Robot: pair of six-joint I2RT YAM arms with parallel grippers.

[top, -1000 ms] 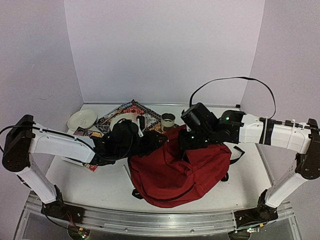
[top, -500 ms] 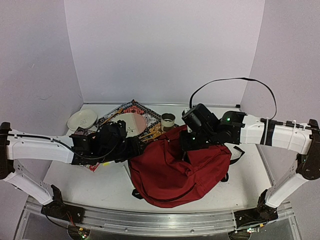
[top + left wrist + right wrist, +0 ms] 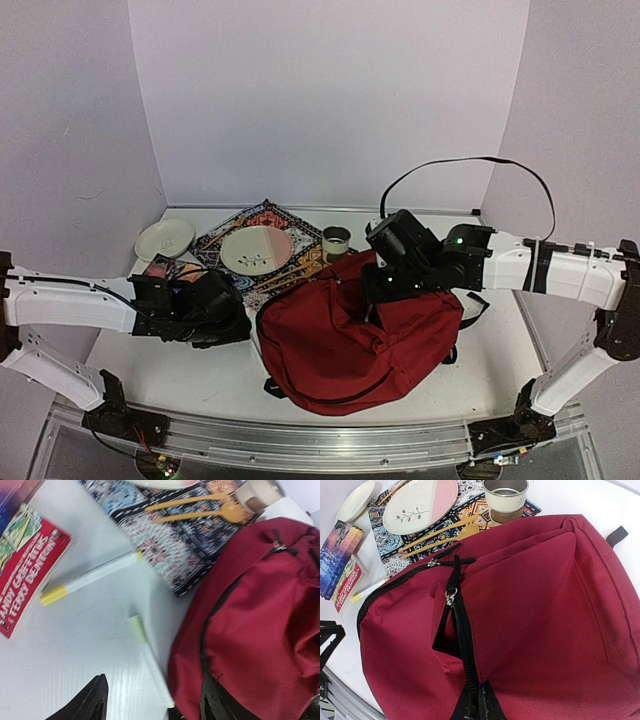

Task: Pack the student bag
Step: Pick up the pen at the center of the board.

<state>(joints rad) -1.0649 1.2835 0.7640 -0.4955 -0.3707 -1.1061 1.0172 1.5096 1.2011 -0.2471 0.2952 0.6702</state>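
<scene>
left claw (image 3: pixel 153 700): jaws apart, low | right claw (image 3: pixel 476 706): pinched closed

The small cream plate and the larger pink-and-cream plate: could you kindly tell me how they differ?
The small plain cream round plate is clearly smaller than the pink-and-cream round plate. The small plate is undecorated; the larger is half pink with a sprig motif. The small plate lies on the bare white table; the larger rests on the patterned cloth mat. Both are round, face up and empty.
</scene>
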